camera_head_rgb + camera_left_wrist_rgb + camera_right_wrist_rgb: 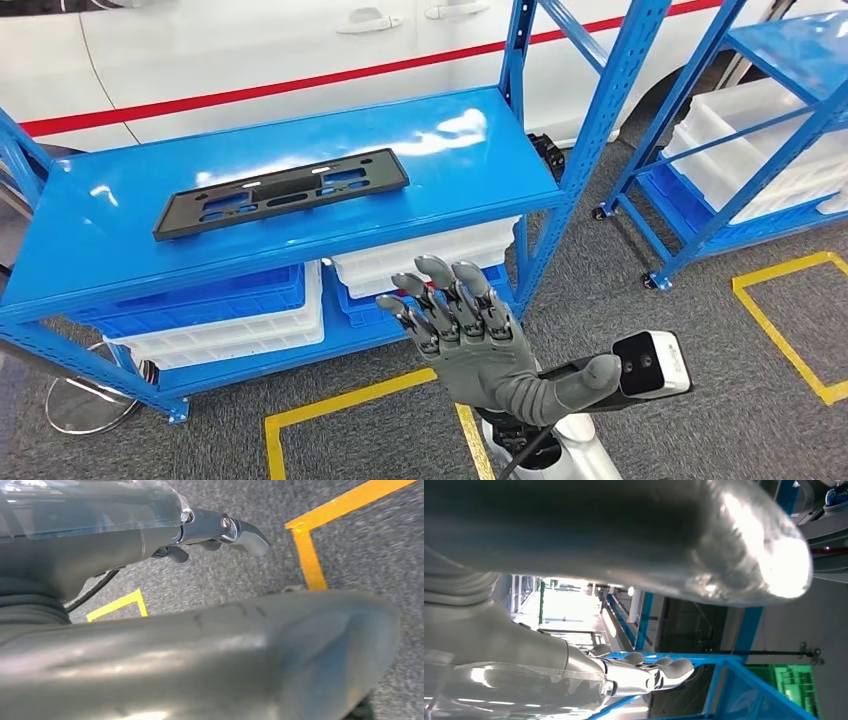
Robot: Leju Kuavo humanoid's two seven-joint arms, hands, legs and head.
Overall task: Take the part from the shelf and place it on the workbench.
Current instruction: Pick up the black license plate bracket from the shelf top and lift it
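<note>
The fingers [447, 290] of the right hand [470, 335] are seen spread and extended with nothing between them, raised in front of the shelf's lower levels, the thumb stretched out sideways toward the wrist camera [655, 365]. In the right wrist view the same fingers [664, 669] are shown straight and empty before blue shelf framing. The left hand [150, 540] is seen over grey carpet; its fingers [240, 530] appear loosely bent with nothing held, though much of the hand is hidden, so its state cannot be told for certain.

The part [282, 192], a flat black plate with cut-outs, is seen lying flat on the top board of the blue shelf [90, 250], well apart from the right hand. White and blue trays [220, 315] are stacked on the level beneath. A second blue rack [740, 130] with white bins is seen to the right, a white car body with a red stripe [250, 60] behind, and yellow floor lines [340, 405] on the carpet.
</note>
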